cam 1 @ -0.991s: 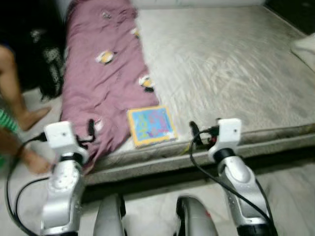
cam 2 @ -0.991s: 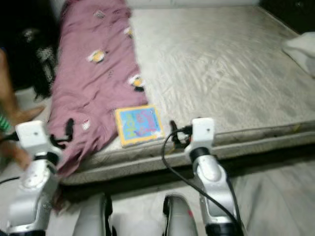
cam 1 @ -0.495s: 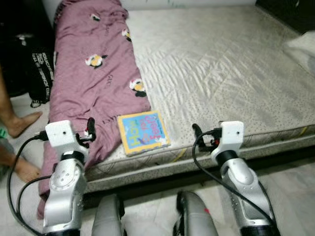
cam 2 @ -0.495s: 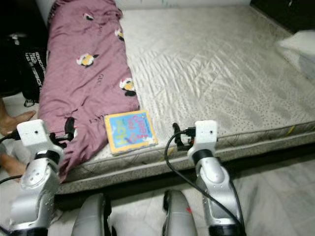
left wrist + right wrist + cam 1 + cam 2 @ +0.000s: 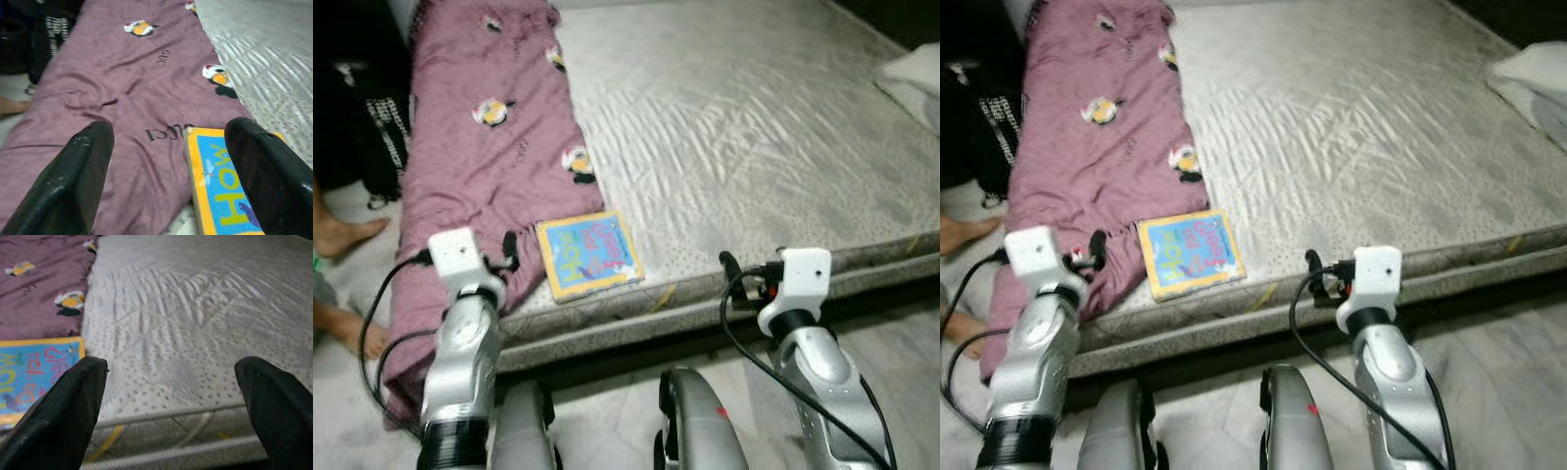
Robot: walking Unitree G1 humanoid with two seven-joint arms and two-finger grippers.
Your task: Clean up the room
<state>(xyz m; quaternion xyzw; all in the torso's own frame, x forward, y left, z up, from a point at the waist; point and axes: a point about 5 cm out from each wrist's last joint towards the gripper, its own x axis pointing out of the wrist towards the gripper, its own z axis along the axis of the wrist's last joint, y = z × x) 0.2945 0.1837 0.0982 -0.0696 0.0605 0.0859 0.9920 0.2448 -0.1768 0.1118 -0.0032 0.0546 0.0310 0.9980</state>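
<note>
Here, a flat glossy book point(image 5: 587, 255) (blue, yellow-edged) lies beside a crumpled mauve blanket point(image 5: 475, 147) on the dotted mattress point(image 5: 754, 127); left gripper point(image 5: 166, 171) and right gripper point(image 5: 166, 401) both gape, empty.

Bed point(image 5: 1361, 127) with pale patterned sheet, seen from its foot. Purple blanket point(image 5: 1087, 147) with small cartoon prints along robot's left side, draping over the edge toward the floor. Blue, yellow-bordered book point(image 5: 1188, 254) flat near the bed's near edge, just beside the blanket. White pillow point(image 5: 1533, 78) at far right. Left arm point(image 5: 1036, 333) raised by the blanket's hanging end; right arm point(image 5: 1381, 343) before the mattress edge, cable looping from it. Bare foot point(image 5: 962, 233) on the floor at far left. Dark bag point(image 5: 984, 117) beside the bed.
</note>
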